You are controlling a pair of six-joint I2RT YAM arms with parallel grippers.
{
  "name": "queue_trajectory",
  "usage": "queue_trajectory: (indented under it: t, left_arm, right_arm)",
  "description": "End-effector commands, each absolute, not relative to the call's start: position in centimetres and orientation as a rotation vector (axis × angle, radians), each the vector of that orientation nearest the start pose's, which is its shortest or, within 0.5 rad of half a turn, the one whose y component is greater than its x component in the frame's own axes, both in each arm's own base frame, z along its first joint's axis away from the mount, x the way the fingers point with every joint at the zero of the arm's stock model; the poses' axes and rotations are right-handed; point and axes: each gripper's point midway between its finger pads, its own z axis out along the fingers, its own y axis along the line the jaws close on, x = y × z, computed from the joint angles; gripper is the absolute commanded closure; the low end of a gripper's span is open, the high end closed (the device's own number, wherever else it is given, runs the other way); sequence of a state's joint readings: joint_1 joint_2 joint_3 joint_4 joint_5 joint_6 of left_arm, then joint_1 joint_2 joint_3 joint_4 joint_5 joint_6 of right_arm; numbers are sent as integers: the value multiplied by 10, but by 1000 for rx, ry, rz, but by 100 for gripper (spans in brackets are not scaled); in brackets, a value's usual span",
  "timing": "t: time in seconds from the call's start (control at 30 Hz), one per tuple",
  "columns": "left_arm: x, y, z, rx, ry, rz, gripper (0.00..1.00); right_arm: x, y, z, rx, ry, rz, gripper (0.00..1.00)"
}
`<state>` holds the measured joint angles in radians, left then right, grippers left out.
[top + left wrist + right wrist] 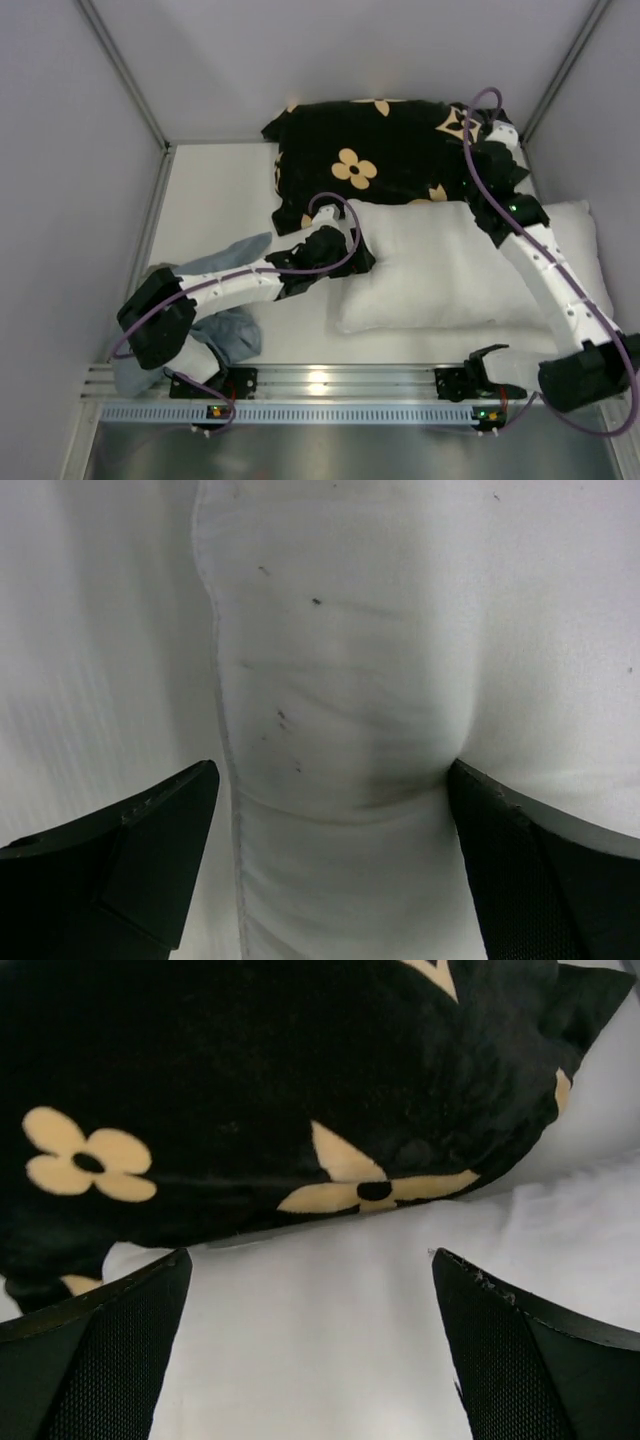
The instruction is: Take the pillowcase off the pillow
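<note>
Just beyond the right gripper [310,1260], fingers [100,1360] parted, lies the pillowcase [250,1090].

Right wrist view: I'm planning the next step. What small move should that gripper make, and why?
Probably ease forward and close on the pillowcase edge: the right gripper is open over the white pillow, holding nothing, with the black fabric just ahead.
</note>
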<state>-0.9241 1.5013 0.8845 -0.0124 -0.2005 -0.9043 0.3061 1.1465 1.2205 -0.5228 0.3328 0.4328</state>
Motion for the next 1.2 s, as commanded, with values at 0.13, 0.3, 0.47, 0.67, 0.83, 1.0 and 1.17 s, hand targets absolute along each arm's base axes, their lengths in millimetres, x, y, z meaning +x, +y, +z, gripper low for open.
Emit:
queue_trajectory:
  t: [0.13, 0.3, 0.47, 0.67, 0.83, 1.0, 1.17]
  left_arm:
    - [276, -291, 191, -53, 2136, -545, 1]
    - [273, -248, 222, -139, 2110, -368, 1]
    - [353, -194, 239, -134, 2032, 106, 1]
    - [467, -158, 192, -304, 2238, -50, 1]
    - [521, -155, 188, -288, 2231, -143, 1]
    - [550, -178, 177, -171, 2172, -634, 1]
    - [557, -227, 195, 27, 2003, -1064, 1]
  right_arm:
    - [456, 33, 289, 421, 2017, -26, 0]
    - [516, 1, 281, 486, 2026, 26, 1]
    - [561, -29, 248, 556, 2060, 94, 1]
    - [592, -40, 215, 510, 2106, 87, 1]
    - [607, -7, 180, 292, 2195, 269, 0]
    - [601, 24, 152, 178, 2235, 466, 1]
    - [601, 40, 128, 170, 2232, 578, 19]
